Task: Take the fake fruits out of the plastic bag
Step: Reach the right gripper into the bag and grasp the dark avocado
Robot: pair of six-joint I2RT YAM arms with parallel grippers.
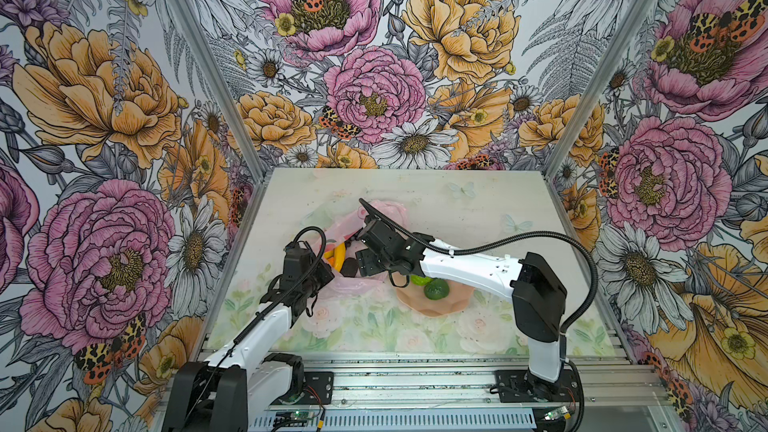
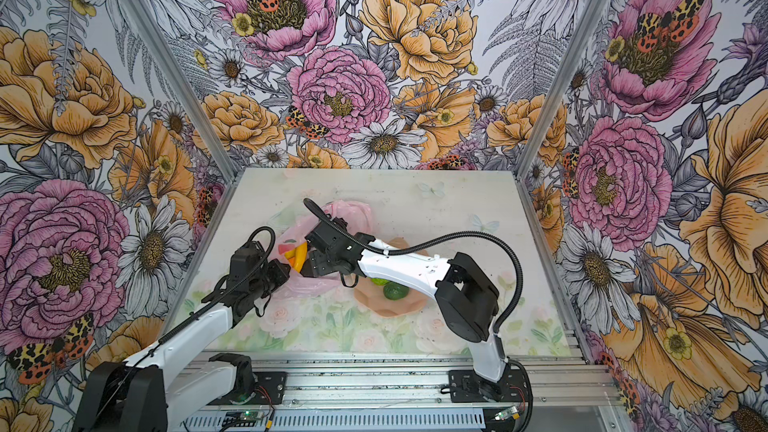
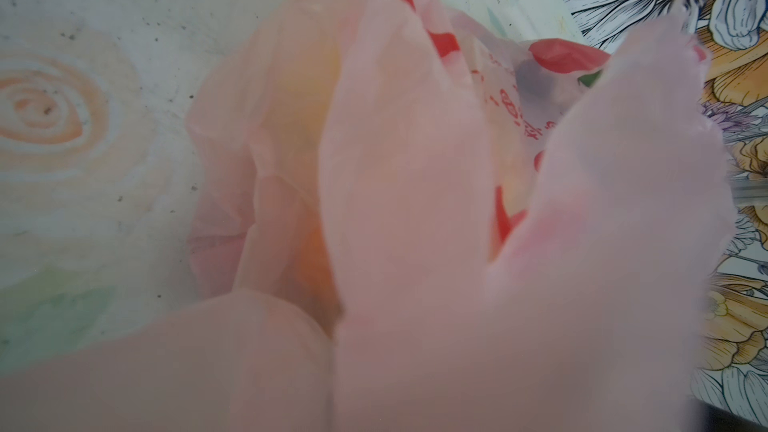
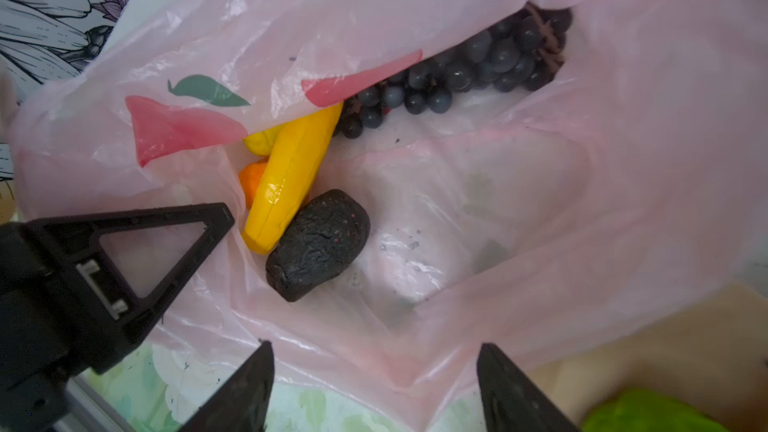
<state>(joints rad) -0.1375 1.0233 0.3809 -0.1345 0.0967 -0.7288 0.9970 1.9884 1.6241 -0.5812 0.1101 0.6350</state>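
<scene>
The pink plastic bag [image 1: 384, 210] lies open at mid-table. Inside it the right wrist view shows a yellow banana [image 4: 291, 176], a dark avocado-like piece [image 4: 318, 245], a purple grape bunch [image 4: 478, 64], an orange piece [image 4: 251, 180] and a lemon [image 4: 259, 143]. My right gripper [image 4: 374, 351] hangs open over the bag's near rim, holding nothing. My left gripper [image 1: 326, 276] is shut on the bag's left edge, and one of its fingers [image 4: 166, 243] shows beside the banana. Pink film [image 3: 415, 243] covers the left wrist view and hides the jaws.
A peach wavy-edged dish [image 1: 453, 305] stands right of the bag, under my right forearm, with two green fruits [image 1: 435, 289] on it. A green piece [image 4: 648, 415] and the dish [image 4: 685, 347] also show in the right wrist view. Flowered walls enclose three sides.
</scene>
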